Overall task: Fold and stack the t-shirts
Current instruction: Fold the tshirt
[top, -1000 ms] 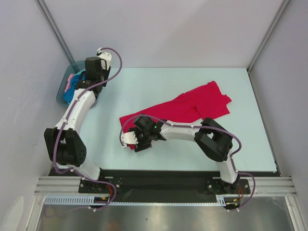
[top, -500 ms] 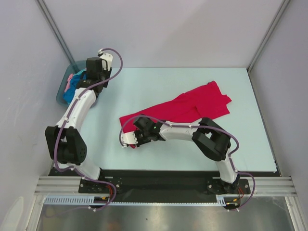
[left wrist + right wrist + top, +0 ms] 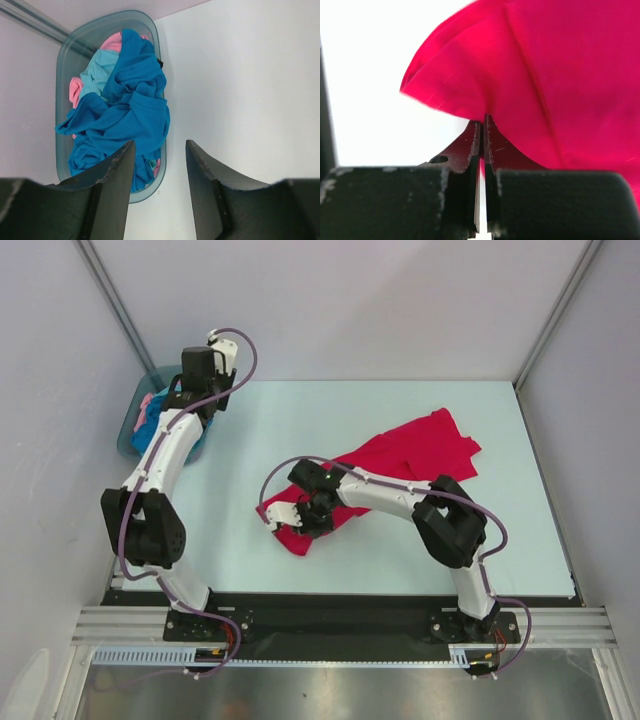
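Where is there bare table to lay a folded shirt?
Bare table: the far strip between tub and red shirt; the near-right corner beyond the right arm; a near patch between left arm and shirt. Crowded: the centre, where the right jaws pinch the shirt, and the full tub.

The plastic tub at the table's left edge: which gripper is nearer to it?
Left. The left gripper hangs open just beside the tub; the right gripper is far away at mid-table, shut on the red t-shirt.
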You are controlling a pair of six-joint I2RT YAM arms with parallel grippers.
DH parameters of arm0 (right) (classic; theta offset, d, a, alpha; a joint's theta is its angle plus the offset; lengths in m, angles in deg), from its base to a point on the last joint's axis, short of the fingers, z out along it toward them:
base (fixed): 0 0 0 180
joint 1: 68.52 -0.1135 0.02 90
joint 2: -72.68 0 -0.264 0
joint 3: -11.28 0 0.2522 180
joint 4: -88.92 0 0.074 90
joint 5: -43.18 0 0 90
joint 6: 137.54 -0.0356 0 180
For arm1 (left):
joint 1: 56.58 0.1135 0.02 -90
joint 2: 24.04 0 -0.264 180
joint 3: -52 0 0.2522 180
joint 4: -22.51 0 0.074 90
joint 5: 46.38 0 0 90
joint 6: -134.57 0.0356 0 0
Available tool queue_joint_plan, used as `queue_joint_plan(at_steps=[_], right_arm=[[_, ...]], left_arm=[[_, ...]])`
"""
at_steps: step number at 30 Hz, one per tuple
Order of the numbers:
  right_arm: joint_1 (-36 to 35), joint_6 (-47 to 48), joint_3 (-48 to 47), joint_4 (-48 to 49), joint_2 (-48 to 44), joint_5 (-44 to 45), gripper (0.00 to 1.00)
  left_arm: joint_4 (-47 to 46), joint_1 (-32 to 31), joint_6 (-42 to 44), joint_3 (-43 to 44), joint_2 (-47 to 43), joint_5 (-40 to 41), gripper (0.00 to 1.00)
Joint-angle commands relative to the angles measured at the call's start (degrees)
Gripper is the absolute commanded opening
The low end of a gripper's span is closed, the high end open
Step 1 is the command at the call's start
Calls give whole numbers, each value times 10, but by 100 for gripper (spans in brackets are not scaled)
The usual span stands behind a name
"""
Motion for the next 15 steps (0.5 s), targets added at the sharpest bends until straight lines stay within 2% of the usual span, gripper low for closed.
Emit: queue_joint_plan(at_steps=[1, 9, 15], right_arm=[[29, -22, -19, -142, -1, -42, 0], [56, -12, 50, -202, -33, -45, 0], [78, -20, 109, -228, -47, -52, 0]], left_arm=[[5, 4, -4, 43, 6, -19, 51], [31, 4, 31, 115, 50, -27, 51], [71, 2, 51, 219, 97, -64, 52]])
